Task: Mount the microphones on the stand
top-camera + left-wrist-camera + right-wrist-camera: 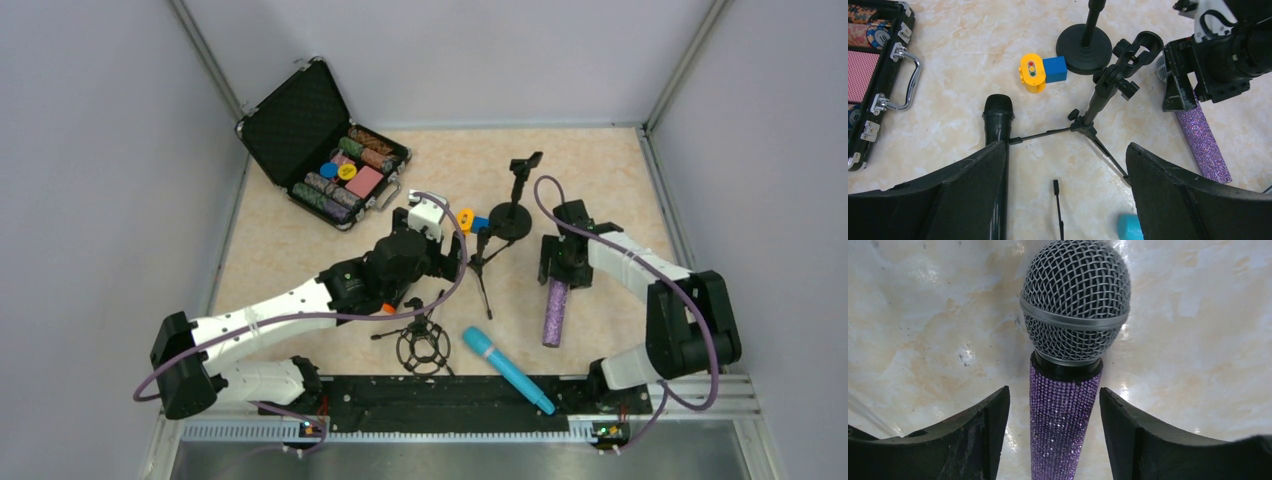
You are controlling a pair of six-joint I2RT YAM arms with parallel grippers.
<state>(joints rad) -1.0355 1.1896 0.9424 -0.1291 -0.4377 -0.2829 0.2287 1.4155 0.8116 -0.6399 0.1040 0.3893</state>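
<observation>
The glittery purple microphone (1064,410) with a silver grille lies on the table (300,250). My right gripper (1054,390) is open and straddles its neck just below the grille without touching it; both also show in the top view (554,312). The black microphone (998,120) lies under my left gripper's (1065,147) left finger. Its orange end (388,308) peeks out from under the left arm. My left gripper is open and empty above the tripod stand's (1103,95) legs. The light-blue microphone (507,370) lies near the front edge.
A round-base stand (512,215) with a clip stands behind the tripod. A spider shock mount (420,345) sits at front centre. A yellow-and-blue toy block (1040,72) lies by the round base. An open poker chip case (325,150) is at the back left.
</observation>
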